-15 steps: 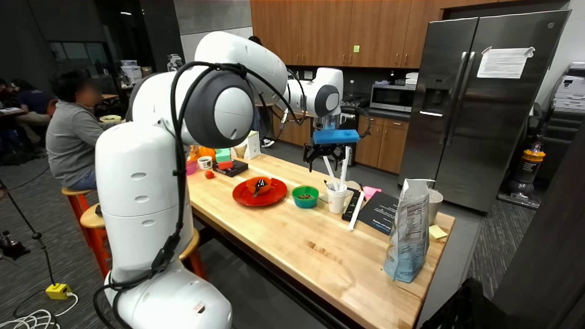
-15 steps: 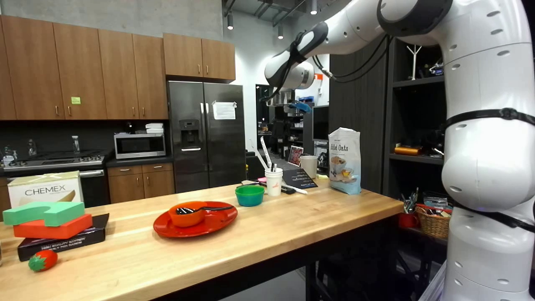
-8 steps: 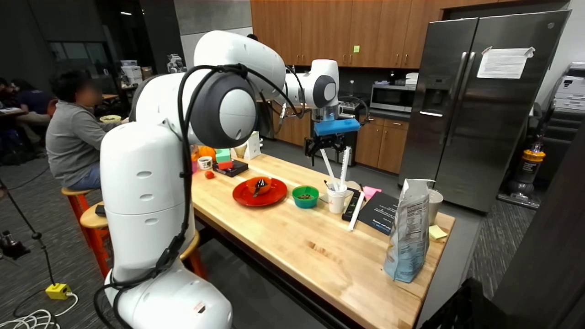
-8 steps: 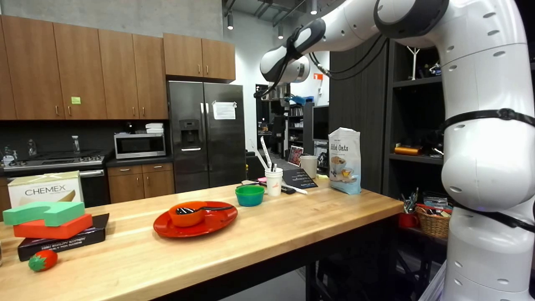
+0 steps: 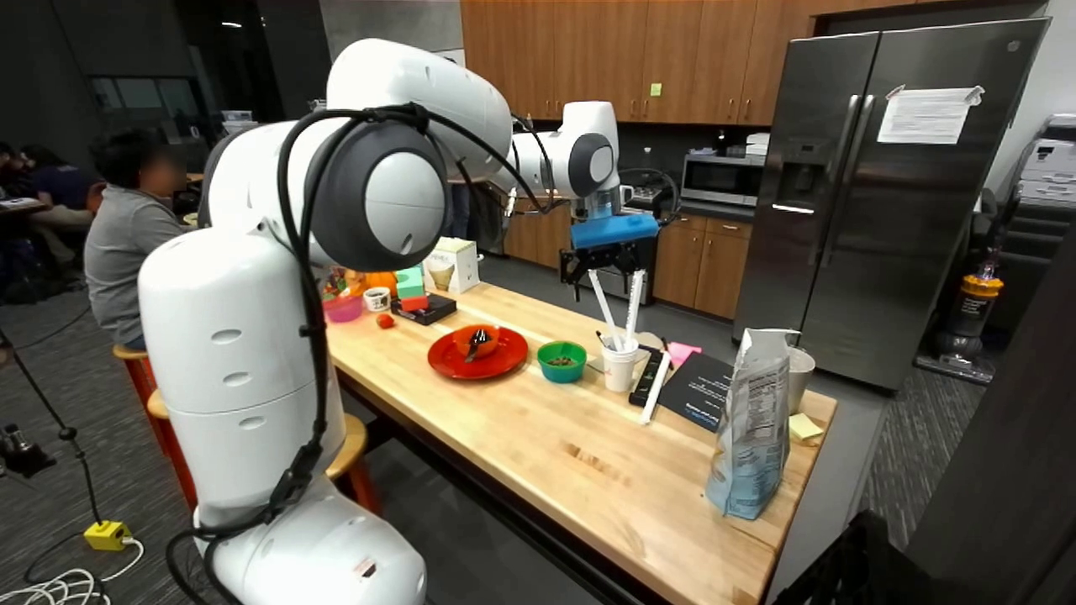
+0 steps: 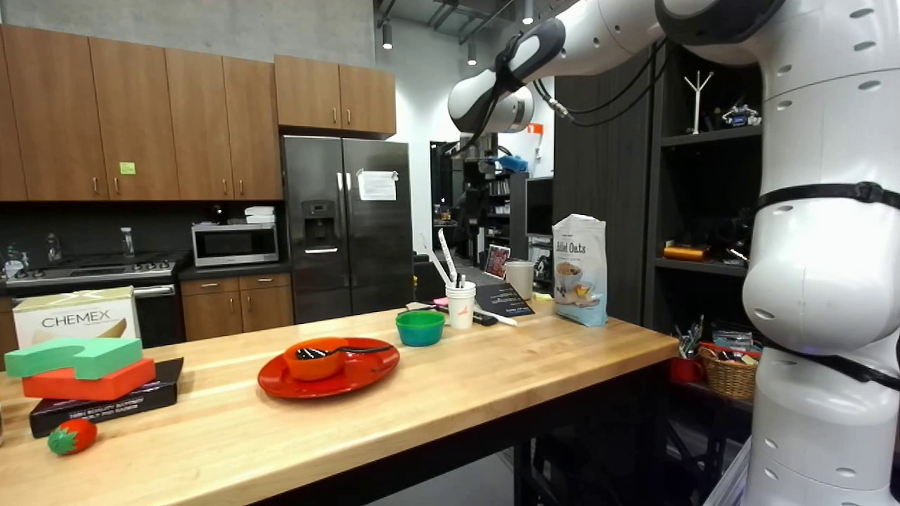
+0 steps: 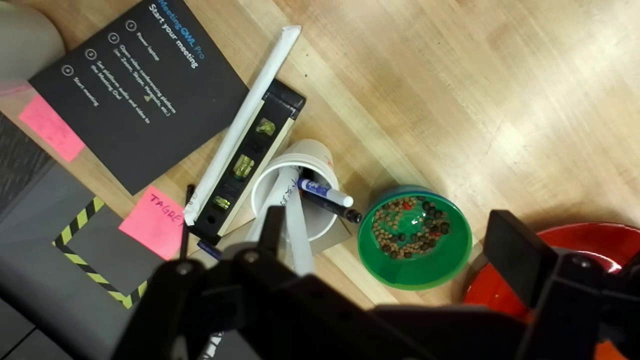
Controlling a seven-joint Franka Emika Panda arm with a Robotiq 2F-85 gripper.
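Jaws wide apart, tips aimed down, hanging above the tabletop (image 7: pixel 525 100). Arm (image 5: pixel 408 202) stands tall from its base, bends hard at the elbow, then reaches outward and dips at the wrist; a blue block (image 5: pixel 615 231), slightly tilted in an exterior view, sits just above the jaws.

Nearest: two white sticks (image 5: pixel 632 315), slanting up out of a paper cup (image 5: pixel 619 374), top ends close by the jaws (touching them or only overlapping in view, cannot tell). Paper cup upright below the jaws; a blue-and-white marker (image 7: pixel 325 192) leans over its rim.

Green bowl (image 7: pixel 430 270) near the paper cup, seen in the wrist view through the gap between the jaws, well below; small tan and dark beads (image 7: pixel 400 235) on its bottom.

Up and left of the jaws in the wrist view: black level (image 7: pixel 232 185) just beside the paper cup, a white rod (image 7: pixel 240 125) lying along it, then a black card (image 7: pixel 150 100) printed with meeting steps.

Below and past the jaw on the right of the wrist view: red plate (image 5: pixel 504 357) under an orange bowl (image 6: pixel 316 369), black spoon (image 6: pixel 362 349) resting in it.

Well apart from the jaws: oats bag (image 6: pixel 580 270), upright, pale mug (image 6: pixel 519 280) near it. Farthest out, the steel fridge (image 5: pixel 891 210).
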